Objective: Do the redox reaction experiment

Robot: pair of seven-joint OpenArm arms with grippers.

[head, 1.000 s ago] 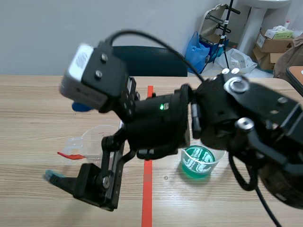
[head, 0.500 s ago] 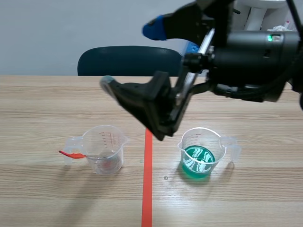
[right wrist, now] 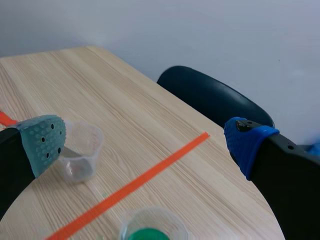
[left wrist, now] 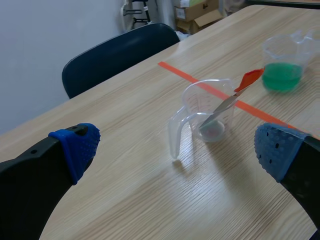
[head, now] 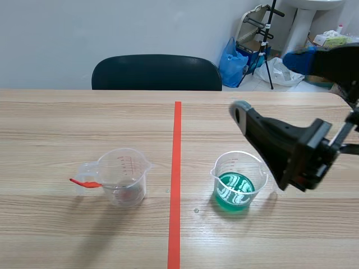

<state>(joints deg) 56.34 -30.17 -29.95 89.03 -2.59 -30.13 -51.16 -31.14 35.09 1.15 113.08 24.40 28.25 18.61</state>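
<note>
A clear measuring cup (head: 124, 176) stands left of the red tape line, with a red-handled spoon (head: 84, 182) leaning out of it. A second clear cup (head: 238, 182), holding green liquid, stands right of the line. My right gripper (head: 268, 84) hangs open and empty above and to the right of the green cup, one finger (head: 269, 140) slanting down toward it. In the right wrist view the gripper (right wrist: 145, 142) is spread wide over both cups (right wrist: 80, 152) (right wrist: 152, 227). My left gripper (left wrist: 176, 150) is open, with the spoon cup (left wrist: 210, 107) just ahead and the green cup (left wrist: 282, 65) farther off.
A dark chair (head: 157, 72) stands behind the table's far edge. Boxes, bags and a stand (head: 269, 39) crowd the floor at the back right. The red tape line (head: 176, 168) runs down the table's middle.
My right arm has swung from low over the spoon cup, up across the middle, out to the right side above the green cup. Both cups have stayed put.
</note>
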